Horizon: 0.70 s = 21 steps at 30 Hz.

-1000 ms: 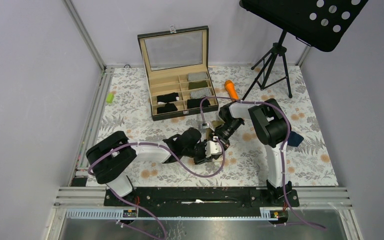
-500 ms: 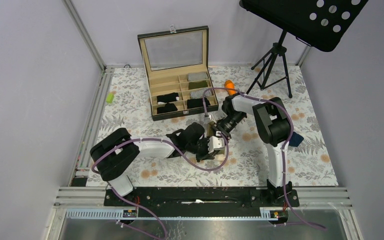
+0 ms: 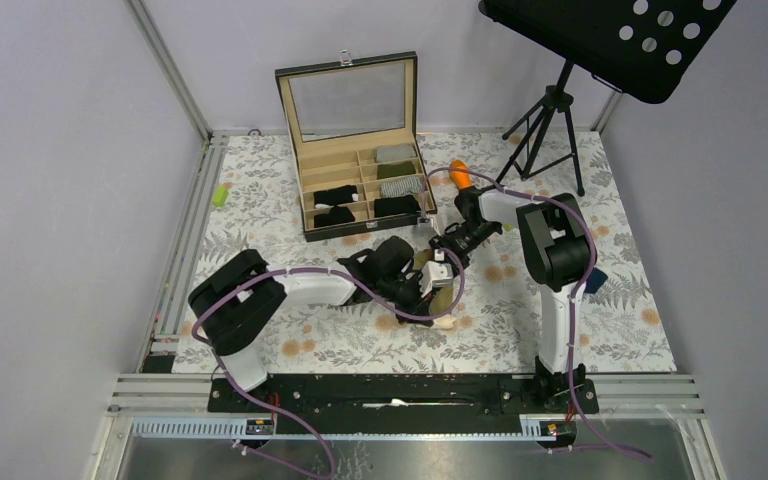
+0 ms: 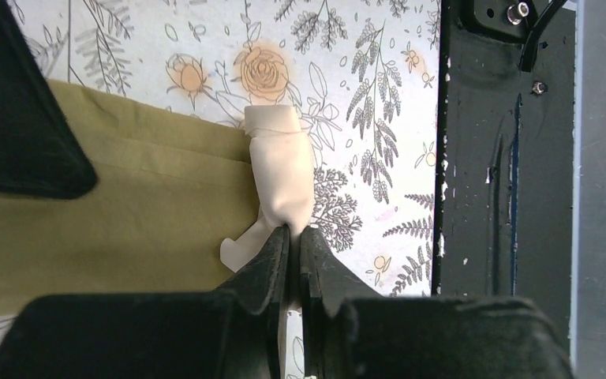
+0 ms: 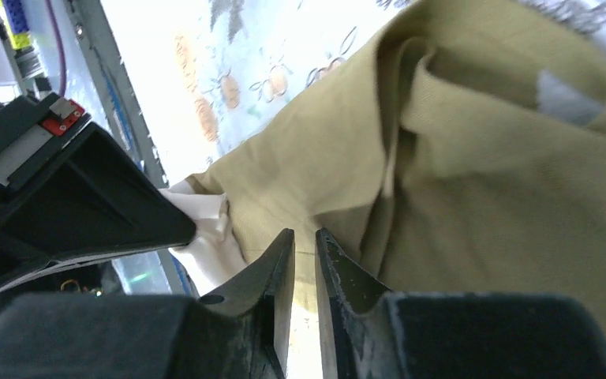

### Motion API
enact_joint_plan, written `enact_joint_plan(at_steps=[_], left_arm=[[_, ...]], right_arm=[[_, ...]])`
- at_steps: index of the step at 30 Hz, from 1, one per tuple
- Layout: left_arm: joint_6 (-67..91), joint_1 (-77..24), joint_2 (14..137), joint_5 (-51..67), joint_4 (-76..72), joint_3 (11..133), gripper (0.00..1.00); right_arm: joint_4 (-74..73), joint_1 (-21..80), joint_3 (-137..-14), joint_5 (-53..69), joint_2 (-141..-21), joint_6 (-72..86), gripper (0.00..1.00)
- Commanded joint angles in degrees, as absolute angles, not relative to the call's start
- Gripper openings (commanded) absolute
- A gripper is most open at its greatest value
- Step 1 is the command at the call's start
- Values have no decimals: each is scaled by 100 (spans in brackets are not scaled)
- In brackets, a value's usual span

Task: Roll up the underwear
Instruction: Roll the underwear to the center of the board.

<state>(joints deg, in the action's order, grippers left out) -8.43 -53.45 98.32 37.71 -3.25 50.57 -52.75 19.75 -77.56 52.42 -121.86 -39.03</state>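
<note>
Left wrist: your left gripper [image 4: 293, 230] has its jaws pressed nearly together, pinching the cream trim [image 4: 280, 170] at the edge of the olive-tan underwear [image 4: 126, 213].
Trim: bunched into a short twisted strip. It runs from the fingertips out over the floral table cover [image 4: 347, 79].
Right wrist: your right gripper [image 5: 305, 234] shows only a narrow slit between the jaws. The tips sit against the olive cloth, and you can't tell whether any of it is nipped.
Cloth: in loose layers with a raised crease on the right wrist view, and flat on the left wrist view.
Top external: both grippers meet over the underwear at mid-table, just on the near side of the box [image 3: 360, 230]. The left arm comes in from the left, the right arm from the right.
Box: lid up, compartments holding rolled pieces [image 3: 397, 186] in black, grey and olive.
Around: orange stick [image 3: 459, 176] just right of the box, beside the right arm. Green cylinder [image 3: 220, 194] by the left rail, well apart. Music stand [image 3: 550, 110] at back right. A dark blue piece [image 3: 590, 281] shows beside the right arm's upright link, mostly hidden.
</note>
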Motion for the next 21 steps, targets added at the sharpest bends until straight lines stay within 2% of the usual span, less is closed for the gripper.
enact_joint_plan(at_steps=[1,9,18,21], left_arm=[[-470,-5240,9892,4191,-405,5133,0],[-309,-4915,10217,4228,-466,5195,0],[-584,-4681,10801,4807,291,5852,0],[-610,-4676,10994,5022,539,5931,0]], right_arm=[[-4580,2017,-7728,4783,-12090,-3329,22],[-4499,2057,-7963,4814,-12177,-3228,22],[-5341,1494,-8788,5157,-10746,-3657,29],[-5150,1176,-8705,5024,-10050,-3520,30]])
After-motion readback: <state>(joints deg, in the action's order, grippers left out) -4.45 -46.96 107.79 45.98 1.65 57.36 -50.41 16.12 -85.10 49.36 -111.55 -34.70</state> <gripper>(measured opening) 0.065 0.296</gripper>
